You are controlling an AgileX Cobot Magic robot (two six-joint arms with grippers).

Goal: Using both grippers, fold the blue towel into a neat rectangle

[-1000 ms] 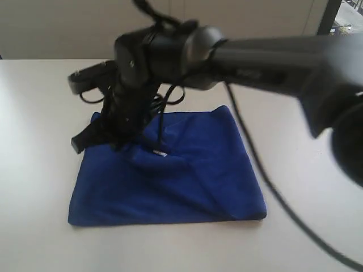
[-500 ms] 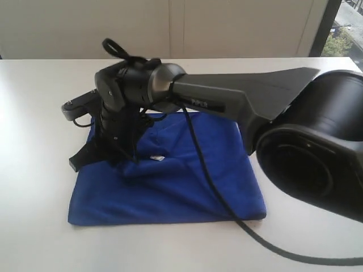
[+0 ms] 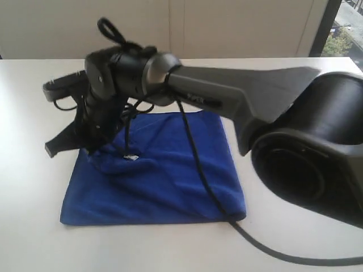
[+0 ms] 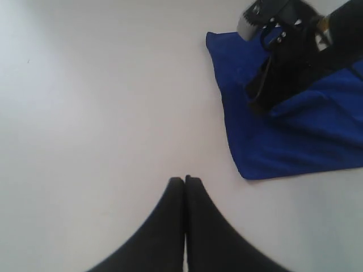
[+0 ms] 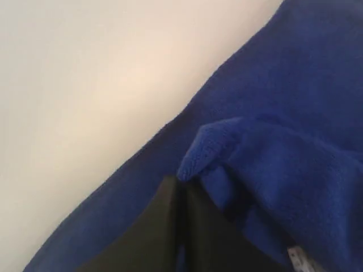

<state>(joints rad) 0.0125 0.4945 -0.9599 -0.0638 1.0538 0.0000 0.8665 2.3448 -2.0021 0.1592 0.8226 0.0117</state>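
The right gripper [image 5: 180,186] clamps a raised corner of the blue towel [image 3: 170,181], lying on the table [image 3: 34,119], evidently to carry the fold across; the left gripper [image 4: 185,181], closed empty, hovers alongside.

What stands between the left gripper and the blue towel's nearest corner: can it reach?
Probably yes: only bare table separates the shut left gripper from that corner of the blue towel; the right gripper pinches the cloth farther along.
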